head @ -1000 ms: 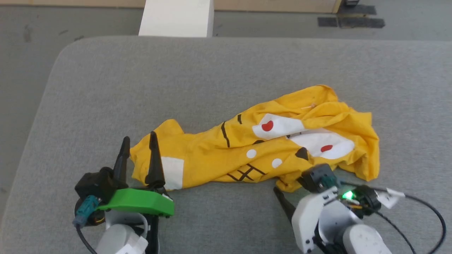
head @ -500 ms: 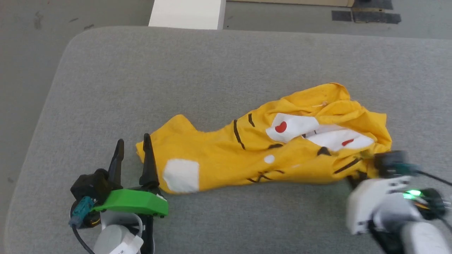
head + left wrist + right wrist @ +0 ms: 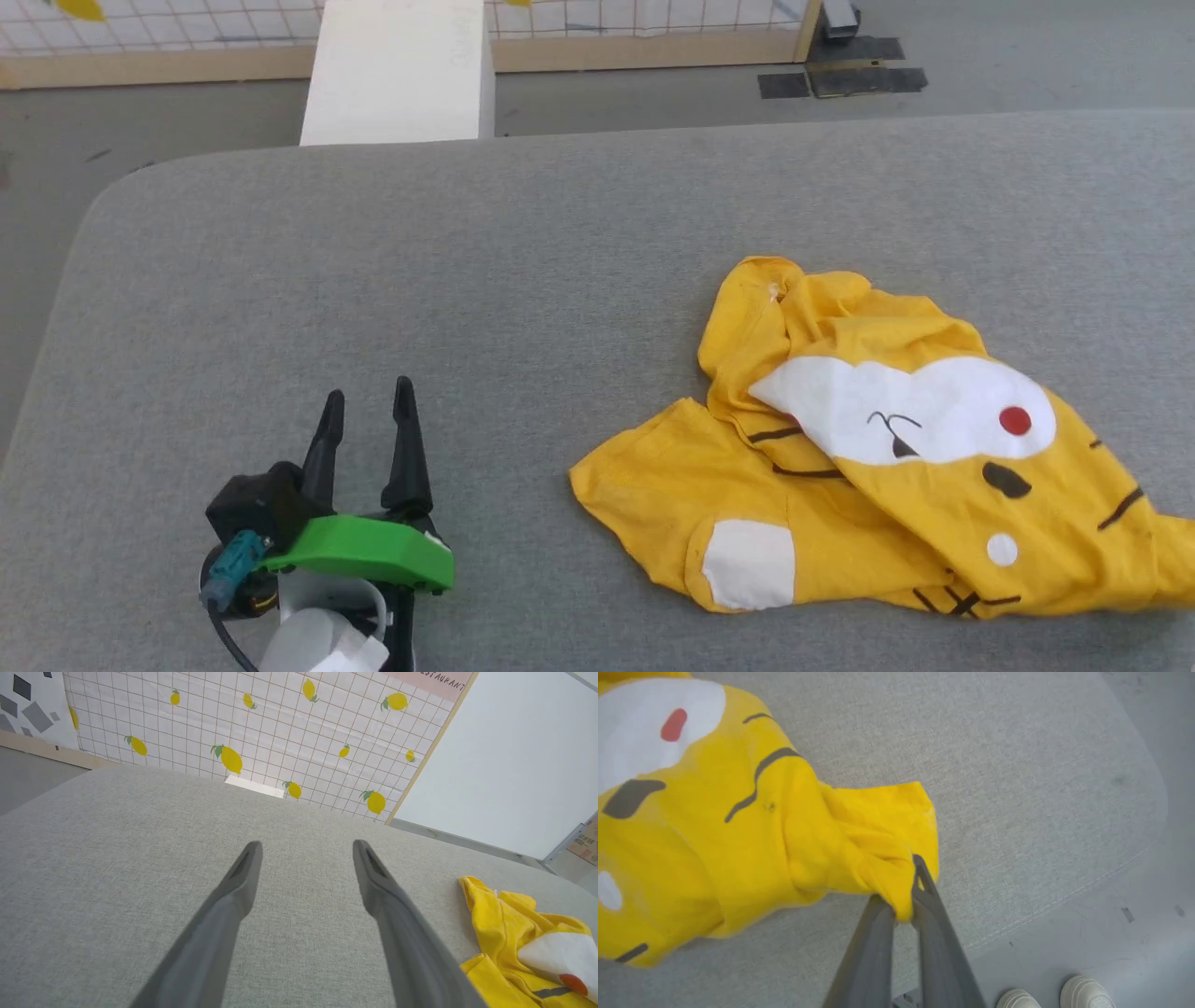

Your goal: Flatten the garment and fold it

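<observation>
Shirt (image 3: 887, 448): soft mustard-yellow cloth, crumpled and creased, printed with white patches, a red dot and black stripes. It lies at 4 o'clock on the table (image 3: 467, 280), running off the head view's right edge. Table cover is grey woven fabric with rounded corners.

Right gripper (image 3: 898, 879): fingers pressed together, pinching a bunched yellow fold near a table corner.

Left gripper (image 3: 369, 392): at 7 o'clock, fingers spread over bare cover, well apart from the shirt.

White block (image 3: 397, 75) stands beyond the far edge at 11 o'clock. A person's pale shoes (image 3: 1085, 996) are on the floor past the corner. Open cover from 9 to 1 o'clock.
</observation>
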Motion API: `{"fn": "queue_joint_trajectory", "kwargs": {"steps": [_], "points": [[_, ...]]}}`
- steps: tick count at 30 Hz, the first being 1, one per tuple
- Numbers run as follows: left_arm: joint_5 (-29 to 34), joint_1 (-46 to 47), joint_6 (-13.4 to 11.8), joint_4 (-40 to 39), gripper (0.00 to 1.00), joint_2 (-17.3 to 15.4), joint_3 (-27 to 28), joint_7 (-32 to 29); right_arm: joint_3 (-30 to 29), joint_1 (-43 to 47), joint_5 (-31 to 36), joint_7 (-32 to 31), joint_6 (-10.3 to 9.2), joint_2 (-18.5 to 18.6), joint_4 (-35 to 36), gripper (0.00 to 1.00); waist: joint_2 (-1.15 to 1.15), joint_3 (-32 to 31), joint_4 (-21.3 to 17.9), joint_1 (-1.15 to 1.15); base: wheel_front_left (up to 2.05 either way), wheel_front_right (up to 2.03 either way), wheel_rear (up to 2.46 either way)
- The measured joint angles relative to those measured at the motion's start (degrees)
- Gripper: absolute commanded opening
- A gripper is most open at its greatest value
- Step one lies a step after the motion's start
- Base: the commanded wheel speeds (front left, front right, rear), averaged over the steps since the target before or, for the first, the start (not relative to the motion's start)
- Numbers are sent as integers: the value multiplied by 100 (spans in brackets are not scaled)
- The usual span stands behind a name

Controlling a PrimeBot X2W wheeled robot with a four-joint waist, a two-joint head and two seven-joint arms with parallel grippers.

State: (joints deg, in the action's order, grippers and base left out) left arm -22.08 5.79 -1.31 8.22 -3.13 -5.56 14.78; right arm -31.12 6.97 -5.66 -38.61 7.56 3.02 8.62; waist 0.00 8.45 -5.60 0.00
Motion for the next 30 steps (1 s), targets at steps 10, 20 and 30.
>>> {"fn": "queue_joint_trajectory", "kwargs": {"steps": [10,20,30], "points": [[69,13,79,303,100,9,-369,-67,-81,-131,-582,1480,0,-10,-724,100,0,-97,-128,0,0,0,0],[-87,268,27,687,100,24,-1311,-1290,855,-122,-394,2691,0,-10,-179,100,0,-196,-262,0,0,0,0],[-99,909,-479,1430,100,35,-1983,-3371,1575,-101,-467,2755,0,-10,-375,100,0,-119,-402,0,0,0,0]]}}
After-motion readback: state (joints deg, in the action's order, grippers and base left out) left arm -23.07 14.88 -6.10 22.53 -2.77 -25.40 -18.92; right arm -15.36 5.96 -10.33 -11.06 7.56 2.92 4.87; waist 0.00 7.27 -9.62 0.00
